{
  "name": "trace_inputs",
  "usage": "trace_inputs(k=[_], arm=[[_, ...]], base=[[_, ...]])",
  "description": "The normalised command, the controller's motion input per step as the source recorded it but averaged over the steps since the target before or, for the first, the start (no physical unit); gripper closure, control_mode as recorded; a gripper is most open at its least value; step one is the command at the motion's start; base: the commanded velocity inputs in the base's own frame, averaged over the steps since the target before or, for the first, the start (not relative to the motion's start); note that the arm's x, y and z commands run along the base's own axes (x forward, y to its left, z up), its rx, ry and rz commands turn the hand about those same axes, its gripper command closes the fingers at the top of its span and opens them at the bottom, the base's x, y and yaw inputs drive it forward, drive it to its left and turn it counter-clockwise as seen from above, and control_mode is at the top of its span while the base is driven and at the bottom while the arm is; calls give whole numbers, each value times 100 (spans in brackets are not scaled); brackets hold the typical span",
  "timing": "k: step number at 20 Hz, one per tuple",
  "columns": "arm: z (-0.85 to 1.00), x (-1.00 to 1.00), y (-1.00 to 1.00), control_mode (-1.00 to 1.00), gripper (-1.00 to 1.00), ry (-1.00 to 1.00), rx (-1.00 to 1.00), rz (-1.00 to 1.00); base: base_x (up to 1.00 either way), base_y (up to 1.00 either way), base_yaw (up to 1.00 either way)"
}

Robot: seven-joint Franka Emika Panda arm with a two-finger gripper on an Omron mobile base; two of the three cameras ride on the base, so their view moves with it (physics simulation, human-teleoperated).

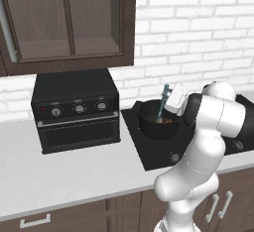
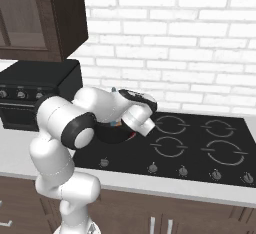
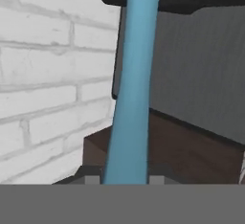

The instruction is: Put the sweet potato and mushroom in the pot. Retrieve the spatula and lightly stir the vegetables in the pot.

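Note:
The black pot (image 1: 155, 125) stands on the near-left burner of the cooktop (image 1: 149, 151). An orange bit, the sweet potato (image 1: 169, 120), shows inside it by the right wall. I cannot make out the mushroom. The pale blue spatula (image 1: 163, 103) stands steeply in the pot, its handle rising to my gripper (image 1: 170, 100), which is shut on it just above the rim. In the hand view the spatula (image 3: 133, 74) runs up between the fingertips (image 3: 92, 180), the gripper (image 3: 125, 180) shut around it. In the right base view my arm covers most of the pot (image 2: 114, 133).
A black toaster oven (image 1: 77, 109) sits on the counter left of the pot. A dark wall cabinet (image 1: 69, 23) hangs above it. Four other burners (image 2: 200, 148) lie to the right, with knobs (image 2: 182, 170) along the front. A white brick wall (image 2: 175, 43) stands behind.

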Motion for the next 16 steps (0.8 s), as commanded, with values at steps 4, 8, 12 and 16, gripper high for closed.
trace_inputs(k=[4, 8, 12, 16], arm=[[0, 24, 0, -100, 100, -18, 3, -5], [5, 9, -10, -100, 100, -6, 1, -6], [33, -2, -46, -100, 100, 21, 0, -8], [14, 0, -26, -100, 100, 17, 0, -6]], base=[[0, 0, 0], [0, 0, 0], [0, 0, 0], [0, 0, 0]])
